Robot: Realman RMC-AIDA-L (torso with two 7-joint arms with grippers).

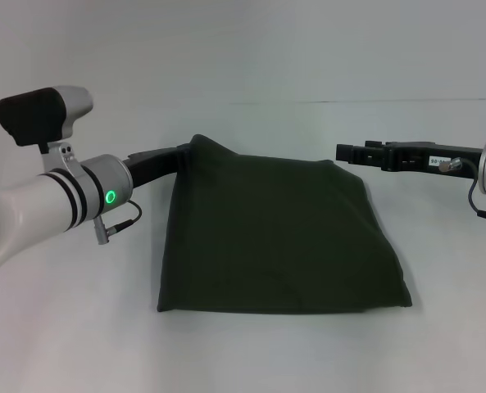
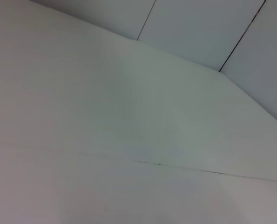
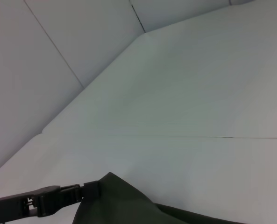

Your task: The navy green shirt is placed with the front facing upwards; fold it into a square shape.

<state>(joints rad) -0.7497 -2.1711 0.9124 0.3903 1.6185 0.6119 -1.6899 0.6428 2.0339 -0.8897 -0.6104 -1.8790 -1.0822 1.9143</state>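
My left arm reached in from the left side, forearm angled toward the far side of the white table (image 1: 251,352), its wrist ring showing a green light. My left gripper (image 1: 179,155) stretched out low and level toward the far left corner of the navy green shirt (image 1: 275,237). My right arm came in from the right side, held level above the table, with my right gripper (image 1: 345,152) pointing leftward toward the shirt's far right corner.

The shirt lay in the middle of the table, already folded into a rough 4-sided bundle, wider at the near edge than at the far edge. Only plain dark olive cloth faced up; I saw no lettering. Its far left corner rose into a peak, lifted off the table, while the near edge lay flat.

My left gripper met that raised peak, and in the right wrist view its dark fingers (image 3: 45,201) ended right at the cloth's tip, so they seemed pinched closed on the corner. My right gripper stood just beside the far right corner, not clearly touching it. I could not tell how far its jaws were parted.
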